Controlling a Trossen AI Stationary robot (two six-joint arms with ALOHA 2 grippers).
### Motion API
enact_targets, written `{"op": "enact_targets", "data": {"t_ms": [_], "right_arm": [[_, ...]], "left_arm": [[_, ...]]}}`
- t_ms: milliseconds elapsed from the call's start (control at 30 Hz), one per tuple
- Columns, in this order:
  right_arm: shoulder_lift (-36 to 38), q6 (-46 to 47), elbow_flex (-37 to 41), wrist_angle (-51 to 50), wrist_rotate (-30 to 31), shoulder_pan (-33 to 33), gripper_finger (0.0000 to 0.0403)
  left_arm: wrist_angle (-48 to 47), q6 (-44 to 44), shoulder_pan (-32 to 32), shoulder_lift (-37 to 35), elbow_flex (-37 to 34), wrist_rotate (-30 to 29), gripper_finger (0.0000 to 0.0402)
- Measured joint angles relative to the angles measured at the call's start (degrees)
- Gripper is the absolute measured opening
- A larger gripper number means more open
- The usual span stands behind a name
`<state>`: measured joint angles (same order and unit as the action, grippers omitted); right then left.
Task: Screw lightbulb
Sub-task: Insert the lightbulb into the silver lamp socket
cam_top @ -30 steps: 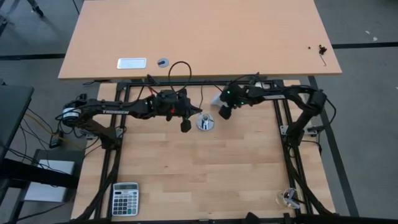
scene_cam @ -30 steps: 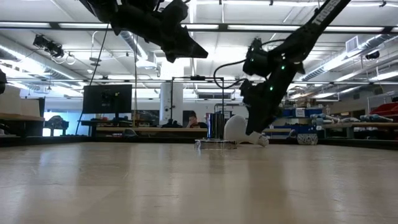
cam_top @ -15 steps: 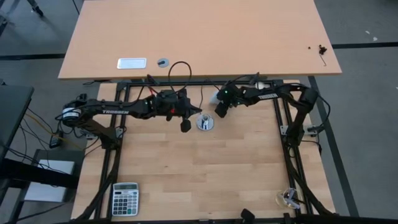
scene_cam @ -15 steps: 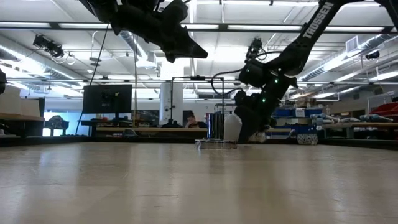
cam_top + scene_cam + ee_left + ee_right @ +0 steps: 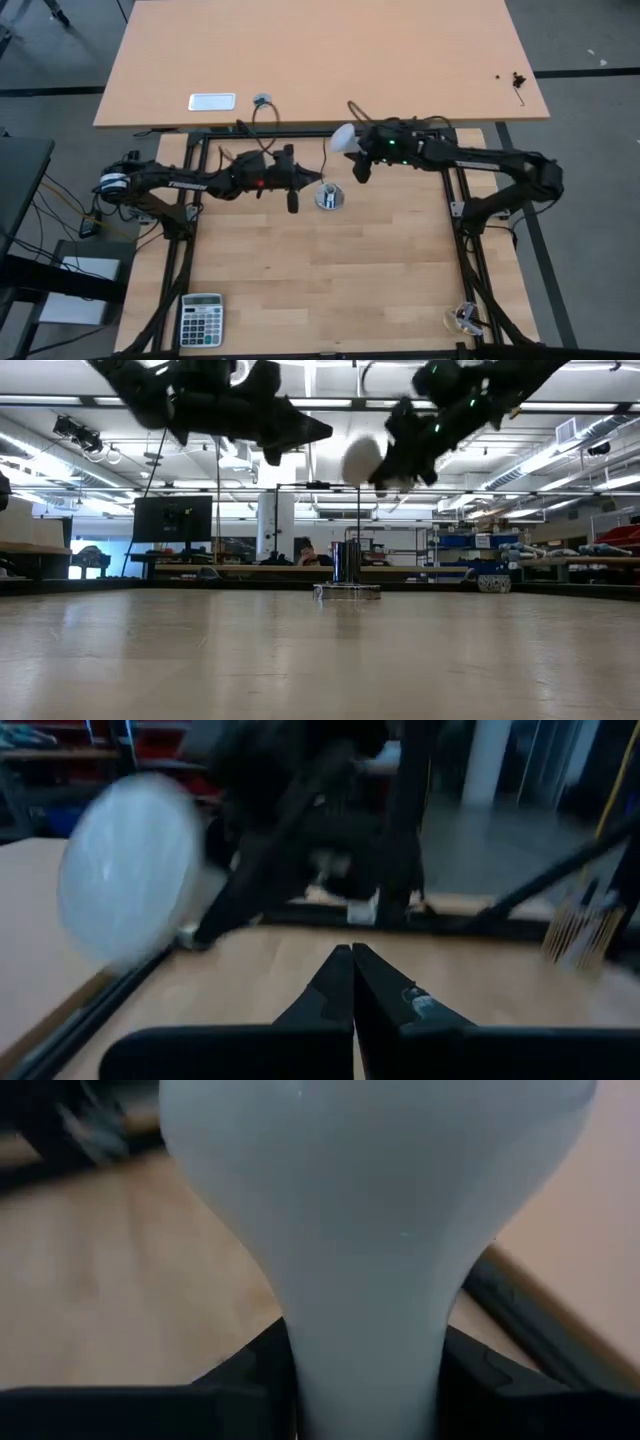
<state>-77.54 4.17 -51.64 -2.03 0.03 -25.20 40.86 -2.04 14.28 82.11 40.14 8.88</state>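
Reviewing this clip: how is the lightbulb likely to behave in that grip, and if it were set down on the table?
The lightbulb, held aloft by the right gripper at its narrow neck, looks smooth, so it may slip or twist between the fingers. Its thin frosted dome is probably fragile and light for its size. Laid on the table, the rounded shape would likely roll.
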Motion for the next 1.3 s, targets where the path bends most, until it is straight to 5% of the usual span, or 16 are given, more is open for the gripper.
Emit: {"op": "enact_targets", "data": {"t_ms": [233,500,1067,1300], "right_arm": [[4.6,1.6,0.0,7.4,-0.7,8.0,0.0156],[-1.2,2.1,0.0,11.3,2.2,14.7,0.0155],[-9.7,-0.6,2.0,14.9,4.3,13.4,0.0153],[-11.2,-0.5,10.7,30.6,2.8,12.3,0.0153]], "left_arm": [[9.2,-3.2,0.1,0.0,-5.6,-3.8,0.0],[12.8,-4.4,0.1,0.0,-5.5,-3.0,0.0],[11.4,-4.7,0.0,-0.1,-9.3,-3.7,0.0],[19.8,-7.4,0.0,-0.1,-14.4,-4.7,0.0]]}}
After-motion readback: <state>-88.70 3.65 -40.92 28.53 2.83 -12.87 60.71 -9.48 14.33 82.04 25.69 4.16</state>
